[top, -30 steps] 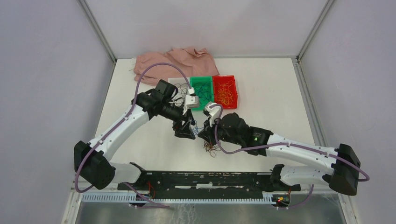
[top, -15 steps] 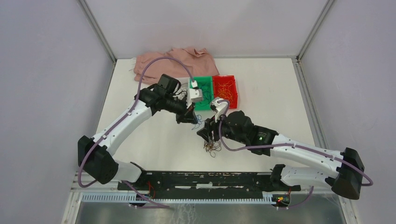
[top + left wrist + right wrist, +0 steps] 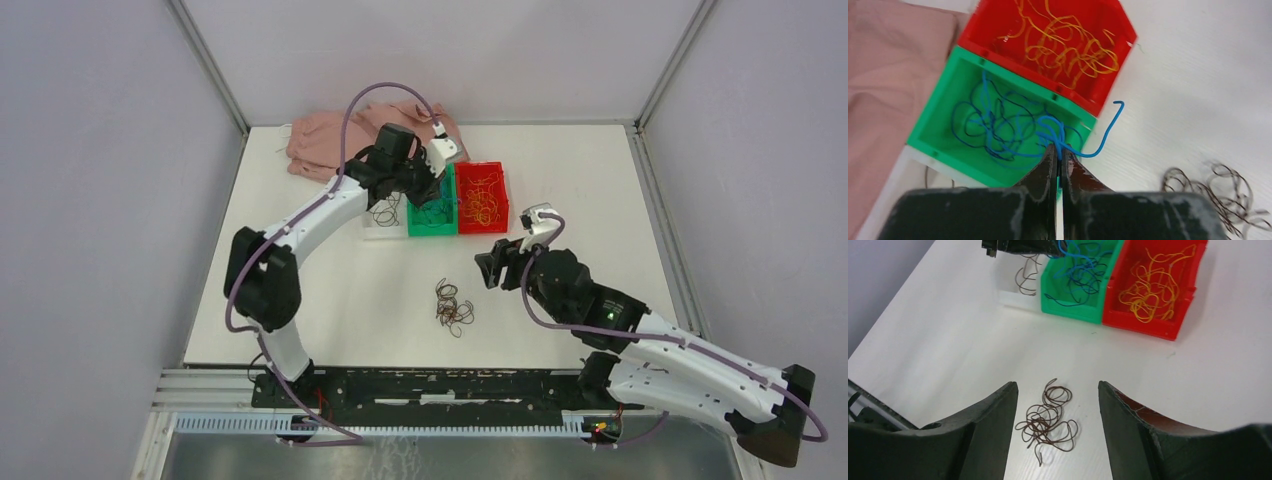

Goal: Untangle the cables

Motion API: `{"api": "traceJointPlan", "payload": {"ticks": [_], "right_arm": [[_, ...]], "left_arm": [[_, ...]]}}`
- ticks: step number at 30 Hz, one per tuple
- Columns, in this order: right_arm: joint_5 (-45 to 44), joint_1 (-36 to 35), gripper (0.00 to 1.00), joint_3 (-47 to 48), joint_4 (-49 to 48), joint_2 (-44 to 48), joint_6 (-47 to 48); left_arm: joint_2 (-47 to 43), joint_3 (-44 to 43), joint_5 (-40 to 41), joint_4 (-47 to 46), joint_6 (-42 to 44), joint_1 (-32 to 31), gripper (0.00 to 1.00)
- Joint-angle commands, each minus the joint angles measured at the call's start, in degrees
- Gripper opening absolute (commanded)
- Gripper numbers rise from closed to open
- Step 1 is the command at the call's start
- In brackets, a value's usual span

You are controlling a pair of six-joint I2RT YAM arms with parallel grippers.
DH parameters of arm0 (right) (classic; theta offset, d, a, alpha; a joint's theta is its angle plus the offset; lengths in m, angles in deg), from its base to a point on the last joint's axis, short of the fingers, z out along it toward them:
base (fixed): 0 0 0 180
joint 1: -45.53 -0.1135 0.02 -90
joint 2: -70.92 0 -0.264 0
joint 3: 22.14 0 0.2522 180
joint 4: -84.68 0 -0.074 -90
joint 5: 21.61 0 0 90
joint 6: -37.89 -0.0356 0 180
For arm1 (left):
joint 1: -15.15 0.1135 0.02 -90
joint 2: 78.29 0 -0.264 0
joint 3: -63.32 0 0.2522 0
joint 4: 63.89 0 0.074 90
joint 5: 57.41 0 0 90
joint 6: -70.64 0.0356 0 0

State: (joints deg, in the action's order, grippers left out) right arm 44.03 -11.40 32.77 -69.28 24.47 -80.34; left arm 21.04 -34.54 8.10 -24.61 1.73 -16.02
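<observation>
Since strands look sorted by colour, bins: green bin (image 3: pixel 930 142) has the blue bunch (image 3: pixel 993 125), red bin (image 3: pixel 1098 97) the yellow-orange strands (image 3: pixel 1148 292), clear tray (image 3: pixel 1010 297) a few brown strands (image 3: pixel 1025 280); all 3 side by side at far end of tabletop (image 3: pixel 330 290).
L pincer (image 3: pixel 1060 150): jaws pressed together on one blue strand (image 3: pixel 1103 135), right over green bin's inside; strand's free end curls out toward red bin.
Why there: prob. held above green bin so strand drops in w/ its own colour.
R pincer (image 3: pixel 1056 385): spread wide, nothing in it; hovers near the brown bunch (image 3: pixel 1045 422), not touching.
Brown bunch: loose knot of dark loops lying mid-tabletop, well apart from bins; only bunch outside the bins that I can see.
Why R open: jdgmt, lined up for next grab; bunch sits framed btwn its fingers in wrist view.
Progress: blue & yellow-orange mostly binned; brown knot not yet pulled apart.
Risk: blue strand seems hooked into blue bunch at pincer tip; on release may cling or drag others out.
Pink cloth (image 3: pixel 320 145): bunched behind bins, no part in job.
</observation>
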Motion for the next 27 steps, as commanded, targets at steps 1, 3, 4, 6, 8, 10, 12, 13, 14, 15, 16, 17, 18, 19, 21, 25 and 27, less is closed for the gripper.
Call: {"api": "traceJointPlan", "payload": {"ticks": [1, 3, 4, 6, 8, 10, 12, 13, 14, 15, 16, 17, 18, 19, 21, 25, 27], "right_arm": [[-9.1, 0.5, 0.67, -0.7, 3.7, 3.6, -1.4], [-9.7, 0.6, 0.67, -0.8, 4.6, 4.4, -1.4], [-10.0, 0.7, 0.67, -0.7, 5.1, 4.6, -1.5], [-10.3, 0.8, 0.68, -0.6, 5.8, 4.6, -1.5], [-10.4, 1.0, 0.68, -0.4, 6.4, 4.4, -1.4], [-10.4, 1.2, 0.68, 0.2, 7.4, 4.0, -1.4], [-10.5, 1.6, 0.69, 1.1, 8.7, 3.8, -1.3], [-10.5, 1.8, 0.69, 1.4, 9.2, 3.9, -1.3], [-10.1, 2.0, 0.69, 1.5, 9.6, 4.0, -1.3], [-9.8, 2.3, 0.69, 1.7, 9.8, 3.9, -1.3], [-9.2, 2.5, 0.70, 1.9, 10.2, 3.8, -1.4], [-9.1, 2.7, 0.69, 2.0, 10.5, 3.5, -1.6], [-9.0, 2.8, 0.70, 2.1, 10.9, 3.2, -1.8], [-9.0, 3.0, 0.69, 2.3, 11.5, 2.8, -2.1], [-8.7, 3.1, 0.69, 2.5, 12.0, 2.1, -2.8], [-7.8, 3.5, 0.69, 2.7, 12.1, 1.3, -3.6], [-7.4, 3.7, 0.69, 2.8, 12.3, 0.9, -3.8]], "left_arm": [[7.7, -7.4, 7.4, -7.5, -1.3, 0.8, 0.03], [11.1, -9.5, 9.4, -8.5, -0.9, 1.2, 0.03], [12.4, -10.0, 10.6, -9.3, -0.8, 1.2, 0.03], [14.1, -10.1, 12.1, -11.3, -0.6, 1.5, 0.05], [15.3, -10.3, 12.7, -11.2, -0.5, 1.5, 0.20], [15.6, -10.2, 12.8, -10.8, -0.8, 1.7, 0.30], [14.9, -9.1, 12.2, -10.9, -1.2, 2.2, 0.53], [14.2, -8.4, 11.4, -11.0, -1.1, 2.5, 0.63], [13.7, -7.9, 10.1, -10.7, -0.9, 2.8, 0.68], [13.0, -7.3, 9.2, -10.6, -0.9, 3.2, 0.70], [12.4, -6.7, 8.2, -10.6, -0.8, 3.5, 0.70], [11.8, -6.2, 7.5, -10.6, -1.1, 3.8, 0.70], [11.4, -6.0, 6.8, -10.5, -1.4, 4.2, 0.70], [11.0, -5.9, 6.1, -10.3, -1.6, 4.4, 0.71], [10.4, -6.1, 4.2, -9.2, -1.2, 4.7, 0.71], [10.5, -9.1, -2.0, -1.2, 5.3, 4.1, 0.70], [10.6, -10.3, -4.4, 1.9, 9.5, 3.6, 0.70]]}}
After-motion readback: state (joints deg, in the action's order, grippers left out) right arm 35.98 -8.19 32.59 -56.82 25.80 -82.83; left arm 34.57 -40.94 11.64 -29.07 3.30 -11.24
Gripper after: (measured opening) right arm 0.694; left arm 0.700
